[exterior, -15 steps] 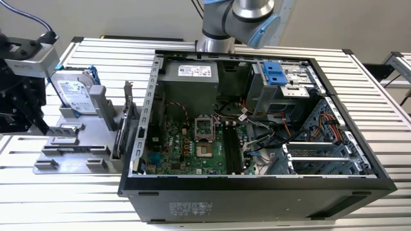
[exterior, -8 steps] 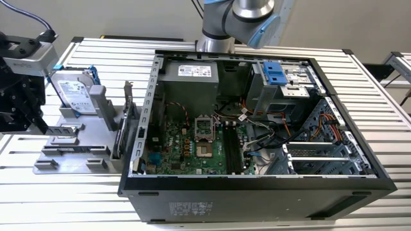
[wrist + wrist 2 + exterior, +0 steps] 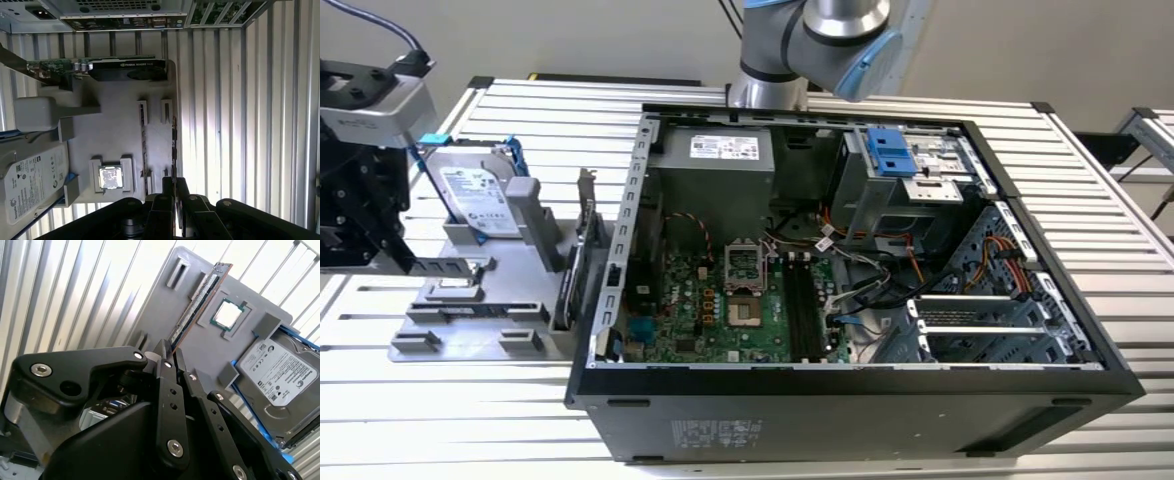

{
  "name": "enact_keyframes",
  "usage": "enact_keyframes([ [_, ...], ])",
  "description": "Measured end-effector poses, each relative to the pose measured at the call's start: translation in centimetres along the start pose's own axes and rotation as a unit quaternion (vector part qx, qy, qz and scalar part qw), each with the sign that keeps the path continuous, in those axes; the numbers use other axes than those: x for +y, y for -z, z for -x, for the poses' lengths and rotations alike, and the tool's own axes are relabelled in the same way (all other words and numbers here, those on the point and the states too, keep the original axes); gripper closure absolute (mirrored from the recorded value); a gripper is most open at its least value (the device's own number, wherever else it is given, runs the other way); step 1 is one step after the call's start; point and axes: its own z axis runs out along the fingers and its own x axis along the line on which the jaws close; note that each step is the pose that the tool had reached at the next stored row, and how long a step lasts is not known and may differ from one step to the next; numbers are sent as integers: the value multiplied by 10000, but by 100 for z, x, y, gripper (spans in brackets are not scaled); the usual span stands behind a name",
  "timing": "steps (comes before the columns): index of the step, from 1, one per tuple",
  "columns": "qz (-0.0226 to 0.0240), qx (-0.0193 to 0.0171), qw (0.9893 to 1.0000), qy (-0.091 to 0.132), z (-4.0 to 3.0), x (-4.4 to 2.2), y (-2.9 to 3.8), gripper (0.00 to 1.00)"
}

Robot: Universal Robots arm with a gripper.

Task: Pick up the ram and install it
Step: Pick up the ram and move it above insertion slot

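The ram (image 3: 200,297) is a long thin board seen edge-on, running out from my fingertips over the grey tray (image 3: 210,357). My gripper (image 3: 169,351) is shut on the ram's near part. In the first wrist view the ram (image 3: 174,145) is a dark narrow line beside the tray's small upright holders, ending in my gripper (image 3: 175,181). In the exterior view my black gripper (image 3: 403,262) hangs over the tray (image 3: 480,335) at that view's far left, outside the computer case.
On the tray are a hard drive (image 3: 277,372), a square silver CPU chip (image 3: 227,315) and an upright expansion card (image 3: 120,67). The open computer case (image 3: 854,395) lies at the centre of the slatted table, its motherboard (image 3: 720,300) and memory slots (image 3: 803,300) exposed.
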Motion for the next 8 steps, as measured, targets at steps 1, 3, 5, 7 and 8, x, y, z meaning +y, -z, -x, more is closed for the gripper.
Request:
enact_keyframes([
  [1, 0, 0, 10000, -1, 0, 0, 11, 100],
  [3, 0, 0, 10000, -2, 0, -1, 32, 100],
  [5, 0, 0, 10000, -4, 0, -1, 50, 100],
  [7, 0, 0, 10000, -6, 0, -2, 65, 100],
  [8, 0, 0, 10000, -7, 0, -2, 73, 100],
])
